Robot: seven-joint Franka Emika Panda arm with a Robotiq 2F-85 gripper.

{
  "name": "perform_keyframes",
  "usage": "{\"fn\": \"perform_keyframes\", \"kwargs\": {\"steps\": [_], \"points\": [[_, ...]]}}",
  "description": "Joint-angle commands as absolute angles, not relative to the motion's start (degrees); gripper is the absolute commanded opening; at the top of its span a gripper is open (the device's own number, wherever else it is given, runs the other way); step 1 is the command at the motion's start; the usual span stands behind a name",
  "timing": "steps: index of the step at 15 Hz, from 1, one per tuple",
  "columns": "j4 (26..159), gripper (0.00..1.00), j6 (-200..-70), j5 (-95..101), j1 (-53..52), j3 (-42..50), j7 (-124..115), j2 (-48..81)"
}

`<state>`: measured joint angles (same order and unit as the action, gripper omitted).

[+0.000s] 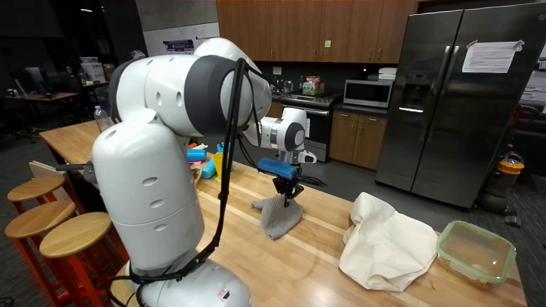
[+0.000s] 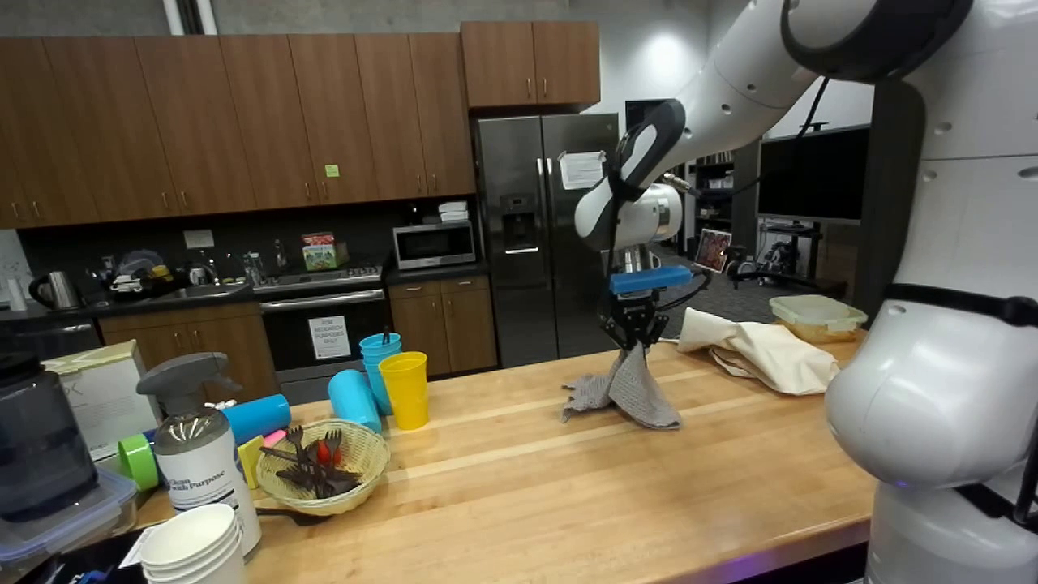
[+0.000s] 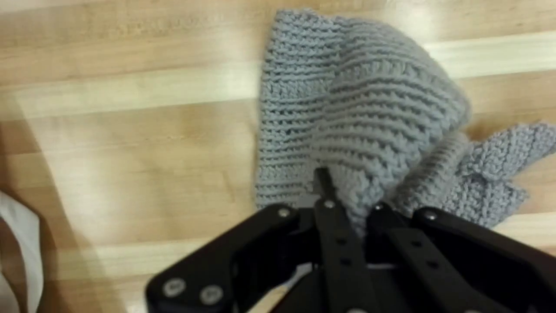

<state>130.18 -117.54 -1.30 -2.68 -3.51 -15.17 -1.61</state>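
Observation:
A grey knitted cloth [image 1: 277,219] hangs in folds from my gripper [image 1: 286,202], its lower edges resting on the wooden table. In the other outside picture the cloth [image 2: 636,391] narrows to a peak where the gripper [image 2: 634,345] pinches it. From the wrist, the ribbed cloth [image 3: 382,104] spreads ahead of the jaws, which are closed on a gathered fold. One dark finger [image 3: 323,182] shows against the fabric; the tip on the opposite side is hidden by the cloth. A crumpled corner lies off to the right in the wrist view.
A cream fabric bag [image 1: 388,245] lies beside the cloth, with a green-lidded glass container [image 1: 477,251] beyond it. Toward the table's opposite end stand a yellow cup [image 2: 404,393], blue cups [image 2: 354,399], a basket [image 2: 375,464] of dark forks and a spray bottle [image 2: 203,470].

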Motion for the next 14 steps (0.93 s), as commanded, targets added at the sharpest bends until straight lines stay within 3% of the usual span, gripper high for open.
{"fn": "perform_keyframes", "kwargs": {"steps": [1,14], "points": [[127.88,0.01,-120.32,1.13,-1.26,-1.77,-13.33,2.65],[128.67,0.01,-123.28,2.48,1.12,2.55,-13.38,2.93]]}}
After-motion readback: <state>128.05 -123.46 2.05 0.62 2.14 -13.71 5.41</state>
